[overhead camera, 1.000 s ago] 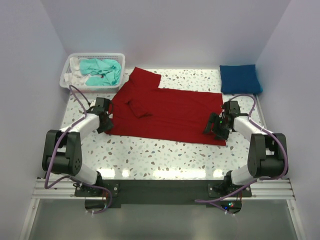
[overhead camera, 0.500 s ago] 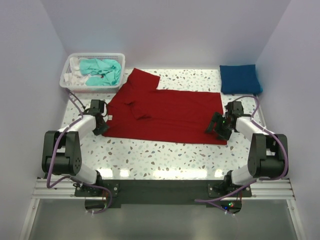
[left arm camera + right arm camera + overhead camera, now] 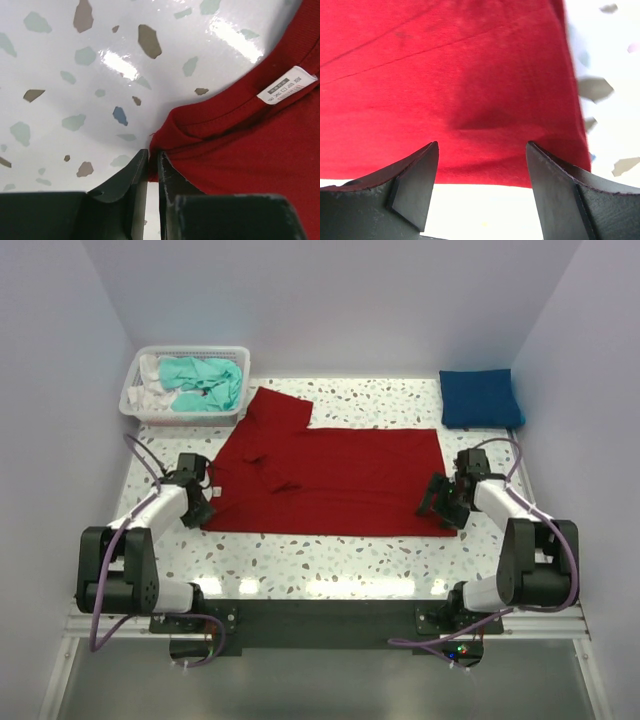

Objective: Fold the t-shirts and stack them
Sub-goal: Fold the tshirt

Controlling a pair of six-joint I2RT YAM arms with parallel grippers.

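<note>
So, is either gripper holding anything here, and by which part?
The left gripper pinches the red t-shirt by an edge corner near its label. The right gripper is open, holding nothing.

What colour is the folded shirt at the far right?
Folded shirt: royal blue, top external view.

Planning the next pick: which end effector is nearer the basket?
Left. The left end effector pinches the red shirt at its left corner, on the same side as the basket; the right end effector is open at the shirt's opposite, right hem.
</note>
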